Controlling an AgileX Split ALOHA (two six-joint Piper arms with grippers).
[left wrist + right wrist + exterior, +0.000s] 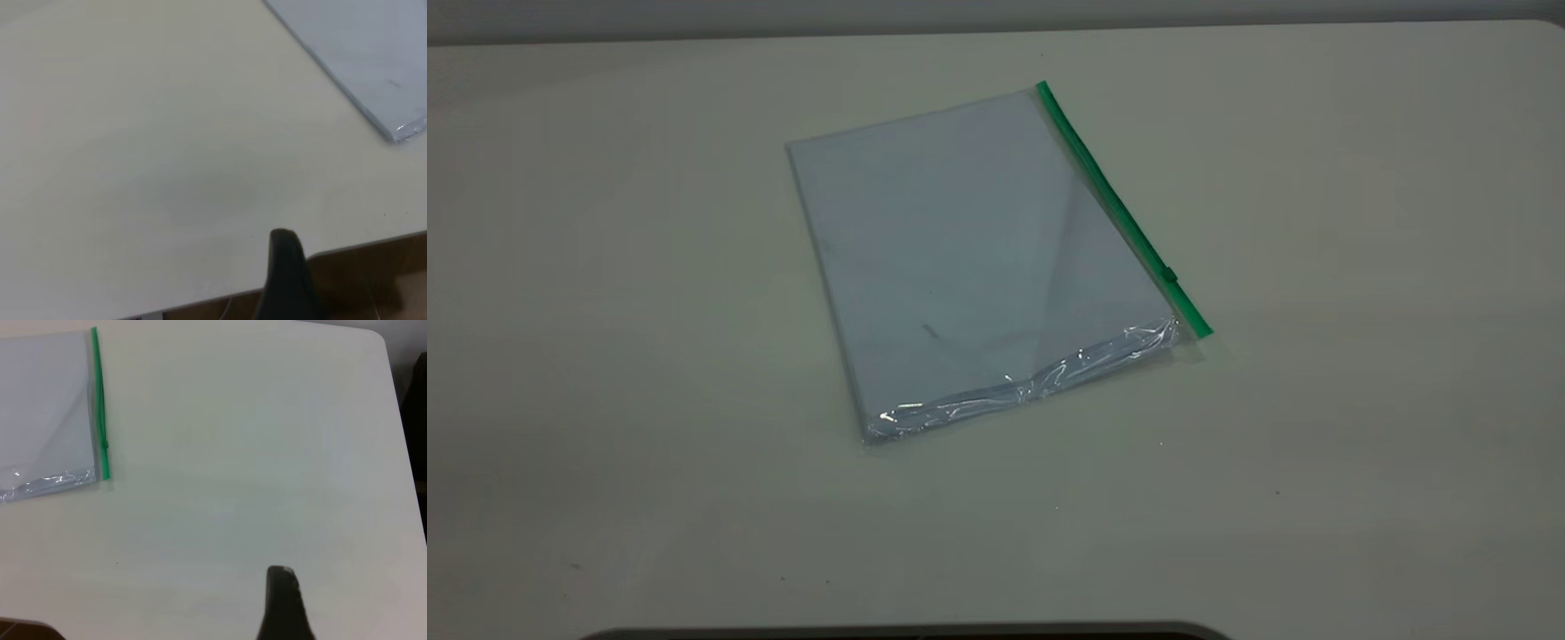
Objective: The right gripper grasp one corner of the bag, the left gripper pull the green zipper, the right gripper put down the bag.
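While nothing had touched the bag (978,258) yet, this looked like the very start, the first step (right gripper grabbing a corner) not begun. The bag lay flat near the middle of the table (605,356), white sheet inside, with the green zipper (1120,209) running along its right-hand long edge. The little slider tab (1170,276) sat near the zipper's closer end.

Neither arm showed in the exterior view. Each wrist view only caught a single dark fingertip: the right gripper (283,603) hung over bare table well apart from the bag, and the left gripper (287,277) sat out by the table's edge, also well clear. Honestly couldn't tell whether either set of jaws was spread or closed.

My guess for the next move: the right gripper has to travel over and get under a corner, tricky since the plastic lay flush on the surface and looked slippery.

Table was plain, pale and matte, a few tiny specks, rounded corner visible.
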